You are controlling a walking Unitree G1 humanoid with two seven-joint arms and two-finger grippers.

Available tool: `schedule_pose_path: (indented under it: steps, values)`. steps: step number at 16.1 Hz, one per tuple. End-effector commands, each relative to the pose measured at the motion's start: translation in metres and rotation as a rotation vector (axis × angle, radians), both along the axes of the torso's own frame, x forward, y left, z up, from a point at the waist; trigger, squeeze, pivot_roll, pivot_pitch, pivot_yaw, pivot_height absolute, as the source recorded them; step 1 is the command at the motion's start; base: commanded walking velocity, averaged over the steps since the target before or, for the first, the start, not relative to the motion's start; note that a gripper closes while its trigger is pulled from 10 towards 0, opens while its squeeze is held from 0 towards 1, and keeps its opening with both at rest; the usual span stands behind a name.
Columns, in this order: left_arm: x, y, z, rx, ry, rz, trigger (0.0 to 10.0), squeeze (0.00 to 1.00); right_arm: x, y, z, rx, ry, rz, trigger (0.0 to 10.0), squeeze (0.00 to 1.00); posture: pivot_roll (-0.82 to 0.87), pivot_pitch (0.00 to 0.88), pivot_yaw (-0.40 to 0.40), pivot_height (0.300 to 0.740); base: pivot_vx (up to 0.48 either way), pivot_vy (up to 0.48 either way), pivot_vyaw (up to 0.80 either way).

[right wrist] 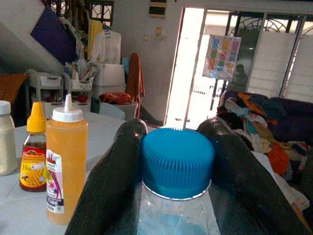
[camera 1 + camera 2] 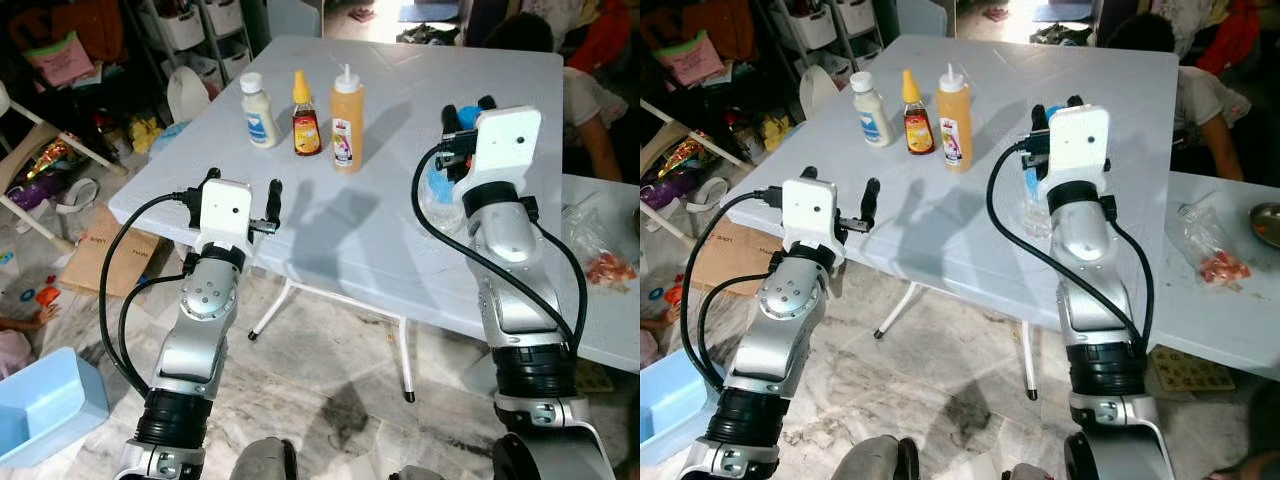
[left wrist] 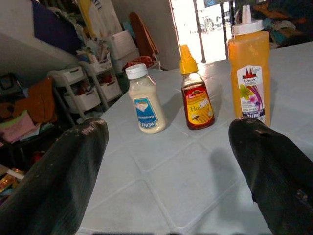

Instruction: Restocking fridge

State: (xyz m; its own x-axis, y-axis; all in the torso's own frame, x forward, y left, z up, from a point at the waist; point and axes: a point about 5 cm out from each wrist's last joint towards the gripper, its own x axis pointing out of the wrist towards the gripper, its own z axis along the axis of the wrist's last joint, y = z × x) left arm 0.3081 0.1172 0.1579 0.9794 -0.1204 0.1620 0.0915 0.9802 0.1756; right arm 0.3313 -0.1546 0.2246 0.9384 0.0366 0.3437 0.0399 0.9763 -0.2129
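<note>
On the white folding table (image 2: 350, 230) three bottles stand in a row: a white mayonnaise bottle (image 2: 260, 112), a honey bottle with a yellow cap (image 2: 305, 118) and a tall orange sauce bottle (image 2: 347, 122). My left gripper (image 2: 243, 182) hovers open at the table's near edge, pointing toward that row, with nothing between its fingers (image 3: 54, 181). Further right, my right gripper (image 2: 468, 110) is shut on a clear water bottle with a blue cap (image 1: 177, 161). Its fingers (image 1: 112, 181) press both sides of the bottle's neck, and the bottle (image 2: 438, 195) hangs above the table.
A person (image 2: 585, 110) sits behind the table's far right corner. A second table (image 2: 600, 330) on the right holds a plastic bag (image 2: 608, 262). On the floor at left lie a blue bin (image 2: 45, 405) and a cardboard box (image 2: 105, 250). Storage shelves (image 2: 195, 30) stand behind.
</note>
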Motion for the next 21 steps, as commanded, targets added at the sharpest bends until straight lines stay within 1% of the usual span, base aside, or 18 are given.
schedule_pose_path:
  steps: [1, 2, 3, 4, 5, 6, 8, 10, 11, 13, 15, 17, 18, 19, 21]
  values:
    - [-0.003, 0.019, 0.004, -0.023, -0.028, 0.084, 10.0, 0.0, -0.012, -0.004, 0.002, 0.011, -0.022, -0.003, 10.0, 0.0, -0.02, 0.0, 0.048, 0.74, 0.0, 0.0, 0.8]
    - [-0.017, 0.049, 0.001, -0.041, -0.039, 0.222, 10.0, 0.0, -0.039, -0.019, -0.014, 0.028, 0.022, -0.044, 10.0, 0.0, -0.02, 0.0, 0.042, 0.74, 0.0, 0.0, 0.8]
    - [-0.019, 0.054, -0.004, -0.031, -0.026, 0.237, 10.0, 0.0, -0.041, -0.021, -0.018, 0.033, 0.036, -0.046, 10.0, 0.0, -0.01, 0.0, 0.036, 0.74, 0.0, 0.0, 0.8]
    - [-0.023, 0.061, -0.013, -0.022, 0.004, 0.271, 10.0, 0.0, -0.045, -0.024, -0.027, 0.067, 0.072, -0.046, 10.0, 0.0, 0.0, 0.0, 0.03, 0.74, 0.0, 0.0, 0.8]
    - [-0.027, 0.065, -0.019, -0.028, 0.023, 0.295, 10.0, 0.0, -0.046, -0.025, -0.034, 0.1, 0.099, -0.04, 10.0, 0.0, 0.0, 0.0, 0.027, 0.74, 0.0, 0.0, 0.8]
    - [-0.032, 0.068, -0.028, -0.039, 0.051, 0.323, 10.0, 0.0, -0.045, -0.025, -0.036, 0.101, 0.112, -0.04, 10.0, 0.0, 0.01, 0.0, 0.021, 0.74, 0.0, 0.0, 0.8]
    - [-0.033, 0.066, -0.031, -0.039, 0.062, 0.316, 10.0, 0.0, -0.041, -0.023, -0.028, 0.09, 0.094, -0.03, 10.0, 0.0, 0.01, 0.0, 0.022, 0.74, 0.0, 0.0, 0.8]
    - [-0.03, 0.061, -0.03, -0.038, 0.058, 0.301, 10.0, 0.0, -0.037, -0.021, -0.022, 0.063, 0.062, -0.025, 10.0, 0.0, 0.0, 0.0, 0.025, 0.74, 0.0, 0.0, 0.61]
    - [-0.025, 0.056, -0.028, -0.042, 0.053, 0.286, 10.0, 0.0, -0.033, -0.019, -0.013, 0.046, 0.031, -0.016, 10.0, 0.0, 0.0, 0.0, 0.027, 0.74, 0.0, 0.0, 0.0]
    - [-0.023, 0.054, -0.026, -0.044, 0.049, 0.281, 10.0, 0.0, -0.033, -0.018, -0.011, 0.051, 0.026, -0.012, 10.0, 0.0, 0.0, 0.0, 0.031, 0.74, -0.287, 0.0, 0.0]
    - [-0.022, 0.051, -0.027, -0.038, 0.051, 0.266, 10.0, 0.0, -0.033, -0.018, -0.017, 0.052, 0.043, -0.01, 10.0, 0.0, -0.01, 0.0, 0.039, 0.74, -0.334, 0.0, 0.0]
    - [-0.02, 0.053, -0.029, -0.033, 0.055, 0.273, 10.0, 0.0, -0.035, -0.021, -0.034, 0.082, 0.102, -0.019, 10.0, 0.0, 0.0, 0.0, 0.036, 0.74, -0.345, 0.0, 0.0]
    - [-0.022, 0.055, -0.03, -0.03, 0.059, 0.277, 10.0, 0.0, -0.038, -0.023, -0.041, 0.075, 0.125, -0.02, 10.0, 0.0, 0.0, 0.0, 0.032, 0.74, -0.345, 0.0, 0.0]
    - [-0.028, 0.059, -0.035, -0.018, 0.074, 0.293, 10.0, 0.0, -0.044, -0.032, -0.052, 0.077, 0.168, -0.046, 10.0, 0.0, 0.01, 0.0, 0.023, 0.74, -0.349, 0.0, 0.0]
    - [-0.037, 0.063, -0.043, 0.0, 0.097, 0.31, 10.0, 0.0, -0.047, -0.04, -0.062, 0.118, 0.217, -0.068, 10.0, 0.0, 0.03, 0.0, 0.014, 0.74, -0.349, 0.0, 0.0]
